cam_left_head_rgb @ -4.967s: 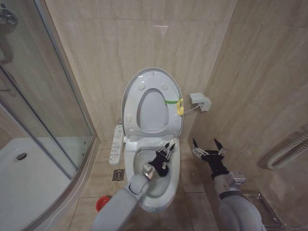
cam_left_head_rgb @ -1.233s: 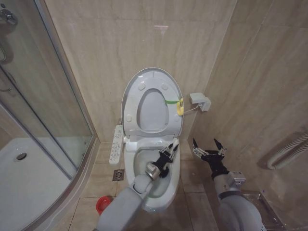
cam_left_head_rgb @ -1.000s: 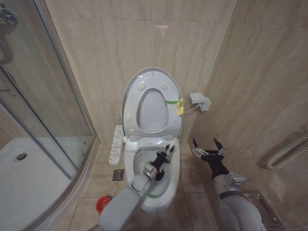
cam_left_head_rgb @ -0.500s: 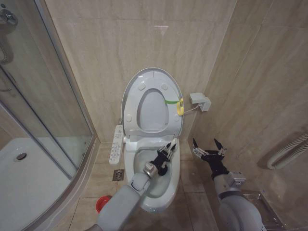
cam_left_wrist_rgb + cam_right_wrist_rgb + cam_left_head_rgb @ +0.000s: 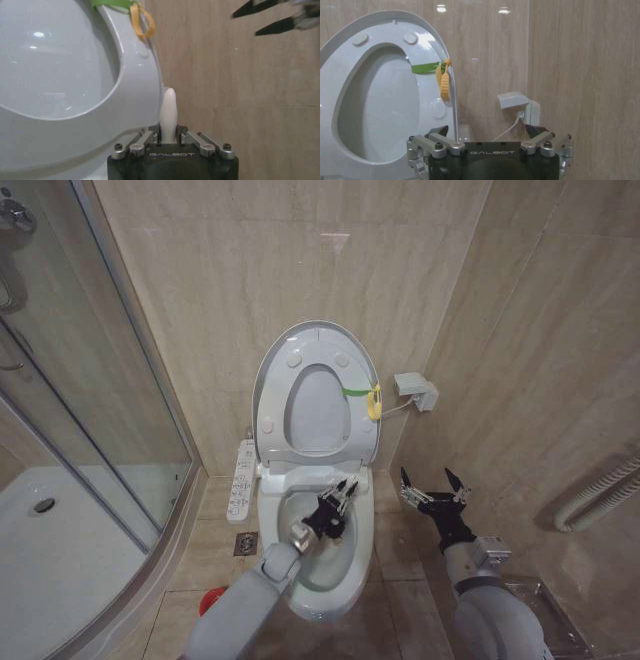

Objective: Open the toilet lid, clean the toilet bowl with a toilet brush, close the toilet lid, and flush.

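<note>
The toilet lid (image 5: 318, 345) stands upright against the wall, with the seat ring raised in front of it and a green strap with a yellow ring (image 5: 373, 400) on its edge. Below it the toilet bowl (image 5: 345, 565) lies uncovered. My left gripper (image 5: 338, 500) reaches over the bowl's far part, shut on the toilet brush's thin white handle (image 5: 168, 110); the bristle head is hidden. The left wrist view shows the raised lid (image 5: 135, 86) and yellow ring (image 5: 143, 20) close by. Right of the bowl, my right gripper (image 5: 432, 484) hangs open, holding nothing, facing the lid (image 5: 380, 30).
A long white button panel (image 5: 243, 476) runs along the bowl's left side. The glass shower enclosure (image 5: 100, 430) and its white tray (image 5: 60, 560) stand at the left. A red cup holder (image 5: 205, 600) sits on the floor. A white wall box (image 5: 415, 390) hangs right of the lid.
My left gripper has shifted a little to the left inside the bowl with the brush handle, after swinging back and forth over the last second. The right arm has stayed put.
</note>
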You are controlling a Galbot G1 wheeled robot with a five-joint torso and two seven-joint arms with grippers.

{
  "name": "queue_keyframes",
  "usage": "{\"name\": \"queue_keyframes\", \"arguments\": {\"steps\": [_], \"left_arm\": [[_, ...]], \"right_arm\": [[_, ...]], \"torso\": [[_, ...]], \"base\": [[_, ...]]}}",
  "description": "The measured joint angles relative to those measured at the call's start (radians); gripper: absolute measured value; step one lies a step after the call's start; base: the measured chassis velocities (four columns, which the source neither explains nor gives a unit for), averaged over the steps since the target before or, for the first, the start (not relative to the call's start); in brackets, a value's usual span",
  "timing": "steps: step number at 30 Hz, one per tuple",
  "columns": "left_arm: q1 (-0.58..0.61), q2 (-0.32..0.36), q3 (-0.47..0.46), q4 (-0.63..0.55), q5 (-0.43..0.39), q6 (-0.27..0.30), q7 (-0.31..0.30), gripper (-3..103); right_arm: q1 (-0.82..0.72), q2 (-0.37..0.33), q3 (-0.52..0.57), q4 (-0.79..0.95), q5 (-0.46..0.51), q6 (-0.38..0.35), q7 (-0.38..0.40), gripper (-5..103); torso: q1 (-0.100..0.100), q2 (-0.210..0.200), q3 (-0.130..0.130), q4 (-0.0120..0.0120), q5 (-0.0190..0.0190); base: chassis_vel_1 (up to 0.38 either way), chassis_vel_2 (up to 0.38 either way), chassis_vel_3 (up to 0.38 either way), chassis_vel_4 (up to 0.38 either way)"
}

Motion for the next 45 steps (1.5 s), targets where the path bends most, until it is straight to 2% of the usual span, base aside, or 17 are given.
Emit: {"name": "queue_keyframes", "arguments": {"steps": [5, 13, 20, 26, 39, 45], "left_arm": [[0.079, 0.061, -0.026, -0.065, 0.015, -0.005, -0.004, 21], [0.152, 0.118, -0.093, -0.135, 0.019, -0.010, -0.005, 21], [0.232, 0.187, -0.115, -0.257, -0.062, 0.041, -0.021, 21], [0.276, 0.238, -0.129, -0.313, -0.096, 0.063, -0.028, 21], [0.313, 0.314, -0.128, -0.328, -0.126, 0.077, -0.025, 21], [0.294, 0.309, -0.113, -0.253, -0.144, 0.075, -0.011, 21]], "right_arm": [[0.000, 0.000, 0.000, 0.000, 0.000, 0.000, 0.000, 100], [0.000, 0.000, 0.000, 0.000, 0.000, 0.000, 0.000, 100], [0.000, 0.000, 0.000, 0.000, 0.000, 0.000, 0.000, 100], [0.000, 0.000, 0.000, 0.000, 0.000, 0.000, 0.000, 100], [0.000, 0.000, 0.000, 0.000, 0.000, 0.000, 0.000, 100], [0.000, 0.000, 0.000, 0.000, 0.000, 0.000, 0.000, 100]], "torso": [[0.000, 0.000, 0.000, 0.0002, -0.0001], [0.000, 0.000, 0.000, 0.0001, 0.0000], [0.000, 0.000, 0.000, 0.0001, 0.0000], [0.000, 0.000, 0.000, 0.0002, 0.0000], [0.000, 0.000, 0.000, 0.0001, 0.0000], [0.000, 0.000, 0.000, 0.0004, 0.0000]], "base": [[0.000, 0.000, 0.000, 0.000], [0.000, 0.000, 0.000, 0.000], [0.000, 0.000, 0.000, 0.000], [0.000, 0.000, 0.000, 0.000], [0.000, 0.000, 0.000, 0.000], [0.000, 0.000, 0.000, 0.000]]}}
